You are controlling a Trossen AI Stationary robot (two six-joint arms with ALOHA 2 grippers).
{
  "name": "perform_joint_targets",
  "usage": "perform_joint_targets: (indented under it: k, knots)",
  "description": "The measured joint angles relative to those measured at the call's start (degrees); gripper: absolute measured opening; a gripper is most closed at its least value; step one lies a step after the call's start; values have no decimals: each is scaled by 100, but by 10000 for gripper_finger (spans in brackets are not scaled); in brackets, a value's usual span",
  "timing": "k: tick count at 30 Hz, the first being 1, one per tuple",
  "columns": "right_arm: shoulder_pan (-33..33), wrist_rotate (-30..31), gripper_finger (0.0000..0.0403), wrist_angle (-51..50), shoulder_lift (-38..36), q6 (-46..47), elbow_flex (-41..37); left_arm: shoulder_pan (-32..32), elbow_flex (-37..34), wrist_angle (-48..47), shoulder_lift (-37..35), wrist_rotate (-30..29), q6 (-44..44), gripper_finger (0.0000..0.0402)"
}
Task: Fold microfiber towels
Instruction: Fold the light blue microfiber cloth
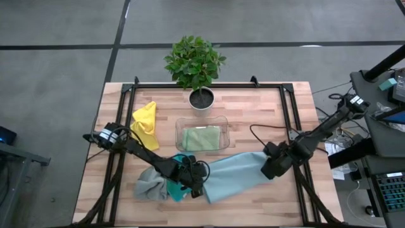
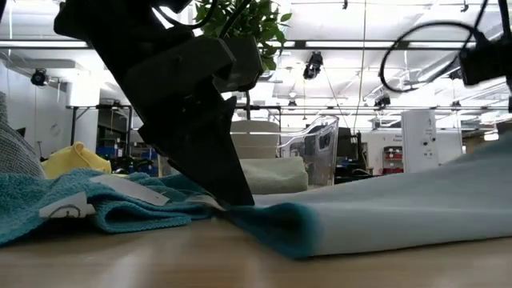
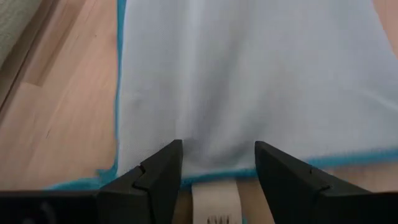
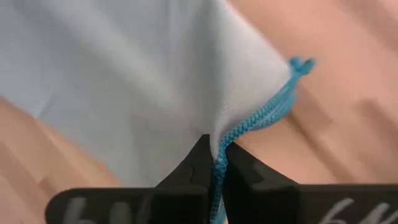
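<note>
Overhead, the wooden table (image 1: 253, 107) carries a light blue towel (image 1: 234, 177) spread flat across its front centre, stretched between the two arms. The right gripper (image 4: 214, 163) is clenched on that towel's right-hand edge; the right wrist view shows both dark fingers pinching the blue stitched hem, with cloth fanning out beyond them. The left gripper (image 3: 217, 165) stands at the towel's left edge with its fingers parted, straddling the hem and a white label (image 3: 216, 200) sewn to it; the fingertips rest on or just above the cloth, and no closed grasp is visible. In the low view this gripper's dark body comes down to the towel's near corner, where the cloth meets the table top. Directly left of the light blue towel lie a crumpled teal towel (image 1: 179, 190) and, touching it farther left, a bunched grey towel (image 1: 149, 182). A yellow towel (image 1: 145, 124) lies crumpled near the table's left rear, well apart from the others. A sage green towel (image 1: 202, 138), folded flat, lies inside the clear plastic tray (image 1: 180, 123) at the table's centre. Behind the tray, at the rear edge, stands a potted plant (image 1: 195, 63) in a white pot.
</note>
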Motion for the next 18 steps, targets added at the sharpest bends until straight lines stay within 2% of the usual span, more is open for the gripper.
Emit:
perform_joint_targets:
  k: [3,7,13,18]
  knots:
    - [2,-6,9,-678,76,25,536,-9,-2,3,-6,-7,7,187]
    - [2,-35,9,-790,268,88,983,-17,-11,0,-6,-19,28,187]
    - [-39,-49,9,-89,958,-36,1253,-35,-15,19,33,-72,57,187]
    - [-277,-116,9,620,1743,-618,1628,-39,34,-31,-98,17,431,187]
